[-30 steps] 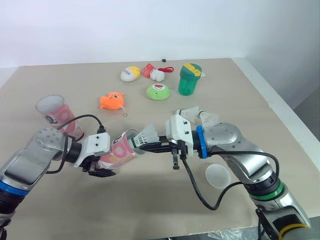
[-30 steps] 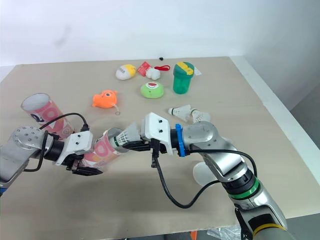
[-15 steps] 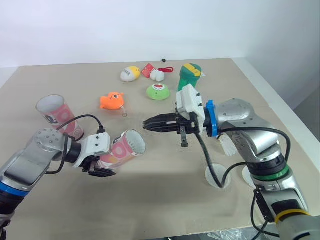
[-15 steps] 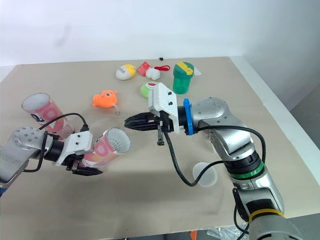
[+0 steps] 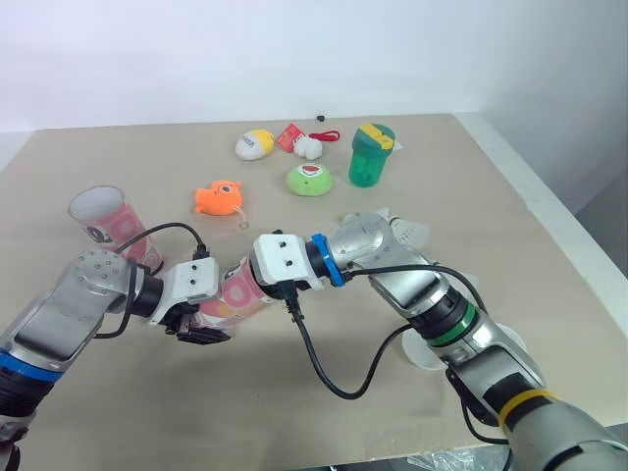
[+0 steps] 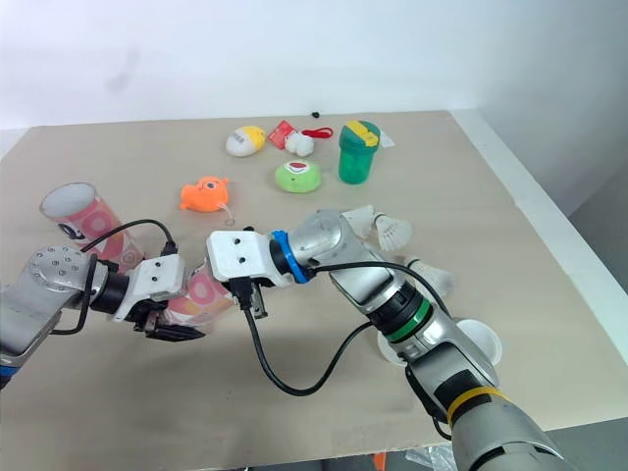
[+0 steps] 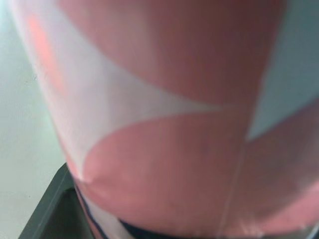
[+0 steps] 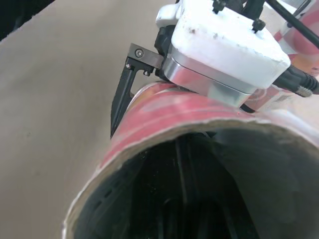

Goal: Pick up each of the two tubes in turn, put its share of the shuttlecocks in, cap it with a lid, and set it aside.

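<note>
The wide table (image 5: 491, 196) carries everything, and above its near part the two arms meet each other. The left gripper (image 5: 214, 312) is clamped across the body of the pink tube (image 5: 235, 294), one black finger under it, and holds it just above the table, nearly lying. Its long axis runs across the robot, from the closed end on the left side up to the open mouth on the right side. The right gripper (image 5: 263, 275) reaches straight into this mouth, in one line with the axis. Its wrist view looks down the dark inside of the tube, and there I cannot tell if it is wide or narrow, nor if a shuttlecock sits inside. So the coming move, in my judgement, turns on this line: the right arm should travel only along the axis of the tube, because a sideways pull would lever the rim against the left grip. The second tube (image 5: 113, 228) stands tilted on the far left, apart from both arms. The loose shuttlecocks (image 6: 392, 232) lie on the right side, behind the right forearm, so this arm is the nearer one to fetch them. A pale lid (image 6: 479, 341) lies near its elbow.
</note>
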